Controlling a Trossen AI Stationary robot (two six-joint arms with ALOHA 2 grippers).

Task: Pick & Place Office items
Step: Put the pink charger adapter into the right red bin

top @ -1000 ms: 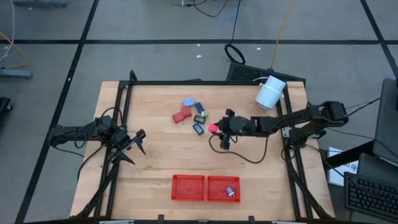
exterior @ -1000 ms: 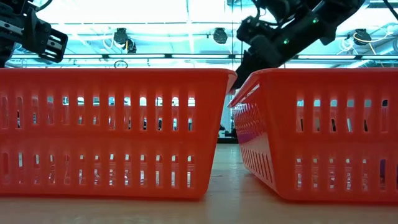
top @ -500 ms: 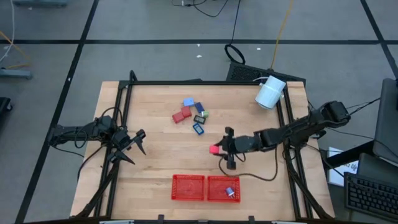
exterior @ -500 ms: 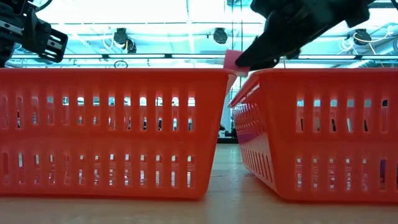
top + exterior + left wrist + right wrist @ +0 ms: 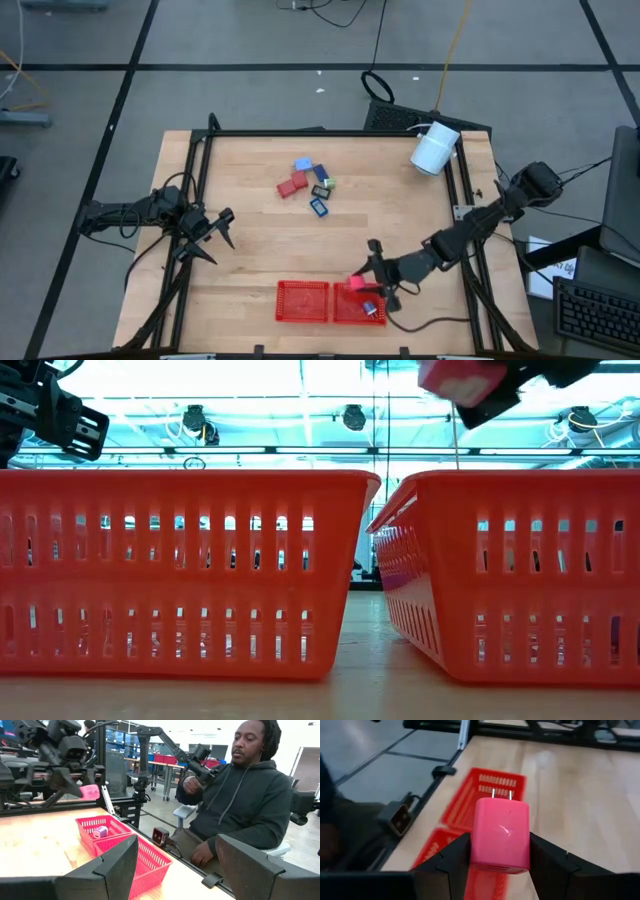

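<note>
Carrying pink charger (image 5: pixel 502 834), now over R tray (image 5: pixel 340 309)

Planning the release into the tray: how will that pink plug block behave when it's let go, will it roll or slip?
The pink plug block looks rigid and boxy with flat faces, so it should land and stay, not roll. Its smooth, glossy skin may slip between the right gripper's jaws. Two thin prongs at its far end could catch a slot of the right tray.
</note>
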